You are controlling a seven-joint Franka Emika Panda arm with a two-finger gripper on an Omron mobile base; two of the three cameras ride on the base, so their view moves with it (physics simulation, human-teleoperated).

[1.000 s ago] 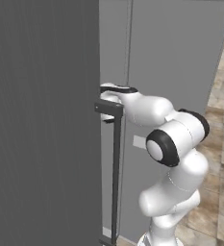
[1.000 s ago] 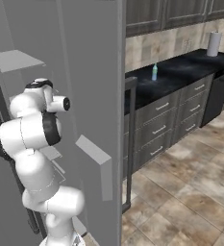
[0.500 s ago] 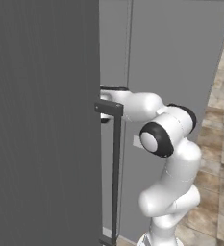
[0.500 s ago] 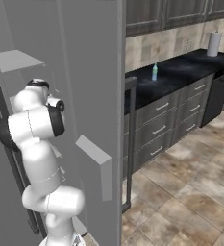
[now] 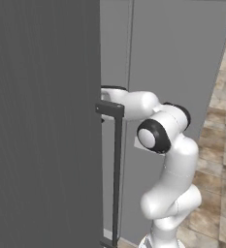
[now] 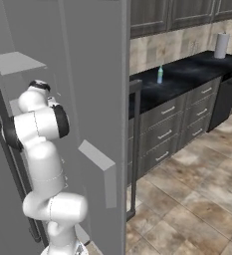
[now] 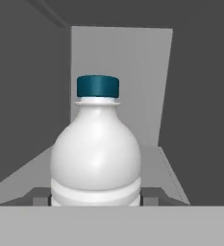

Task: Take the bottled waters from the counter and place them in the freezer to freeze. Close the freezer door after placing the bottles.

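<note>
A whitish ribbed bottle with a blue cap (image 7: pixel 96 149) stands upright between my gripper (image 7: pixel 95 198) fingers, which are shut on it. Around it are the grey inner walls and a shelf (image 7: pixel 166 168) of the freezer. In the left base view my forearm (image 5: pixel 134 104) reaches behind the edge of the open freezer door (image 5: pixel 41 121), so the hand is hidden there. The other bottle, with a green cap and blue label (image 6: pixel 160 75), stands on the black counter (image 6: pixel 187 74) far to the right.
The freezer door's dark bar handle (image 5: pixel 117 169) runs just in front of my arm. The other open door (image 6: pixel 95 99) carries a jutting shelf bin (image 6: pixel 100 164). A paper towel roll (image 6: pixel 221 46) stands at the counter's far end, over grey drawers (image 6: pixel 167 129).
My arm has stretched deeper into the freezer; the elbow has swung towards the opening and the hand has gone behind the door edge. The bottle on the counter has not moved.
</note>
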